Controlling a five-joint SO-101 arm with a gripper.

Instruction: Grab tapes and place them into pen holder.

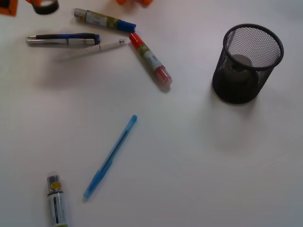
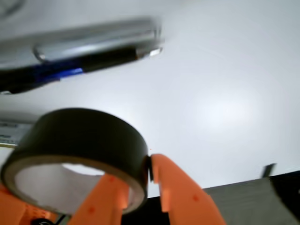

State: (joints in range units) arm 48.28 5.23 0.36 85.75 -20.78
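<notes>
Fingers: our orange fingers (image 2: 180, 192) clamp the wall of the black tape roll (image 2: 77, 145), one inside the ring and one outside, as the wrist view shows it. The gripper (image 2: 140, 192) is closed on the roll.
Roll in hand: in the front view we see it only as a dark ring (image 1: 46, 6) at the top edge toward the left, partly cut off by the frame, with orange parts just beside it.
Lifted or not: we cannot tell whether the roll rests on the table (image 1: 199, 165) or hangs just above it.
Pen holder: the black mesh cup (image 1: 247, 64) stands upright at the far right, well apart from the roll. Something dark with a pale top (image 1: 240, 64) shows through the mesh inside; we judge it to be tape already dropped in, though it is too dim to be sure.
Other tapes: none lies loose on the table in either view.
Step in hand: we judge the grasp made and the carry about to begin.
Next move: it calls for a lift clear of the table, a long sweep rightward to above the cup's rim, then a release.
Obstacles: the silver and blue pen (image 1: 63, 39), the blue-capped marker (image 1: 104, 20) and the red marker (image 1: 150, 59) lie near the roll and along the way, so height matters before travel.
Risk: a hold on one wall may let the ring tilt.
</notes>
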